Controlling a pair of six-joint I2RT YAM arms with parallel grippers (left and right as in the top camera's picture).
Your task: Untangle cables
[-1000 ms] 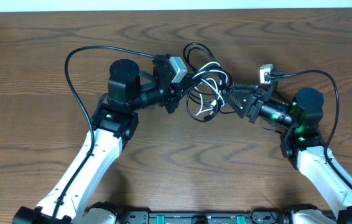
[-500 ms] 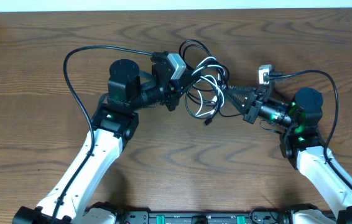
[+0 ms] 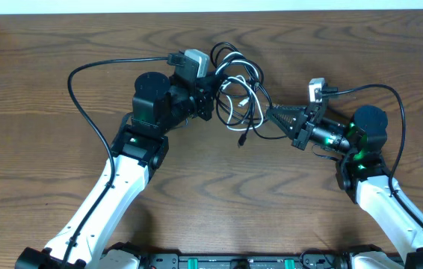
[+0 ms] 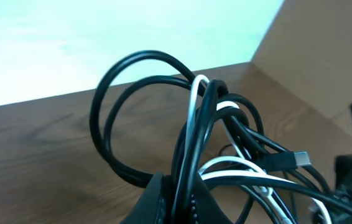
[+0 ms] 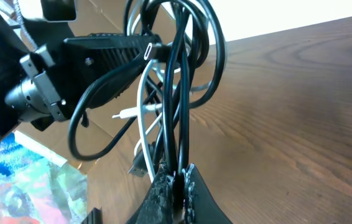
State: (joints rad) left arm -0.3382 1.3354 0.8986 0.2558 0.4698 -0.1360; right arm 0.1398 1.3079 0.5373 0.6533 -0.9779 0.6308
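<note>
A tangle of black and white cables (image 3: 238,93) hangs between my two grippers above the wooden table (image 3: 286,202). My left gripper (image 3: 210,93) is shut on black strands at the tangle's left side; in the left wrist view the cables (image 4: 210,143) rise out of its jaws (image 4: 179,199) in loops. My right gripper (image 3: 271,116) is shut on black strands at the tangle's right side; in the right wrist view the cables (image 5: 179,93) stand up from its jaws (image 5: 177,183). A loose plug end (image 3: 241,140) dangles below.
A black cable (image 3: 84,97) arcs from the left arm across the table's left part. A white camera (image 3: 316,90) with a black lead sits on the right gripper. The table's far edge runs along the top.
My left gripper has moved up and to the left, toward the far edge, pulling the tangle with it. The cables now stretch tighter toward the right gripper, which has barely moved.
</note>
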